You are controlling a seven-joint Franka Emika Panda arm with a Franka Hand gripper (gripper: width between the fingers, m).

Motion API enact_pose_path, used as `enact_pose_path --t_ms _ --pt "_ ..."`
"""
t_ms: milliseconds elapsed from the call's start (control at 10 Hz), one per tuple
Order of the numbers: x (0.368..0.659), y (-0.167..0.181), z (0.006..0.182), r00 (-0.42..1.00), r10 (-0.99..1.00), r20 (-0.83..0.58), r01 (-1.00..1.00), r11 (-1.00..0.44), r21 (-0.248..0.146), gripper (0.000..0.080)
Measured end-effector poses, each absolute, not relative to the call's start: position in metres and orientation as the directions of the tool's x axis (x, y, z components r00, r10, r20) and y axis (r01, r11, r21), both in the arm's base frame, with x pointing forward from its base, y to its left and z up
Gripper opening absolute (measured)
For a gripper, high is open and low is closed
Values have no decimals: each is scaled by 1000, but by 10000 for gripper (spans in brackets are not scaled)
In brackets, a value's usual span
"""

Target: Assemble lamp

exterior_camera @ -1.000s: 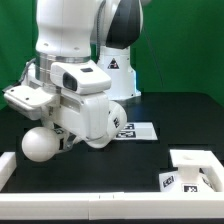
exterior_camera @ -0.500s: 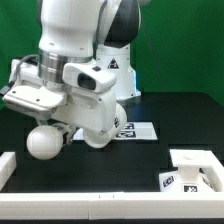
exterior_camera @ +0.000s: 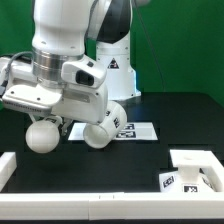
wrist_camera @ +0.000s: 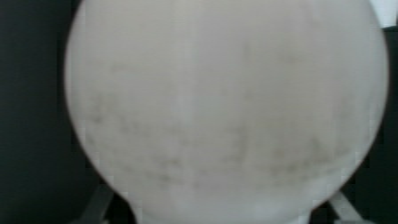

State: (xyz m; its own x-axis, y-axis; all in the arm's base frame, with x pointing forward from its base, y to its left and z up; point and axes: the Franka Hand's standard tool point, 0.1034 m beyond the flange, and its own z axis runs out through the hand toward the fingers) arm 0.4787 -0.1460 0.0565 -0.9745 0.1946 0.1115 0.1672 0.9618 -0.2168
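Observation:
My gripper (exterior_camera: 44, 120) is shut on the lamp's white rounded bulb (exterior_camera: 42, 137), which hangs under the hand above the black table at the exterior view's left. In the wrist view the bulb (wrist_camera: 214, 100) fills almost the whole picture, and thin grey fingers (wrist_camera: 114, 205) show at its sides. The lamp's square-topped base (exterior_camera: 196, 168), with black-and-white tags on its flared foot, lies at the exterior view's lower right, well away from the gripper.
The marker board (exterior_camera: 138, 130) lies flat on the table behind the hand. The white robot pedestal (exterior_camera: 118, 70) stands at the back. A low white wall (exterior_camera: 60, 203) runs along the table's front edge, with a raised end (exterior_camera: 6, 165) at the left.
The hand has turned and shifted a little toward the exterior view's left, and the bulb has risen slightly with it. The base has not moved.

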Motion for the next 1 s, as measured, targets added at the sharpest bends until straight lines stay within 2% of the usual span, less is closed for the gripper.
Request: enact_pose_path --t_ms 200,500,1000 --pt "465 -147 47 -978 116 175 74 970 -230 340" --pt "445 -143 24 -951 168 259 102 963 -250 340" --pt "445 -146 24 -950 180 255 115 961 -251 340"
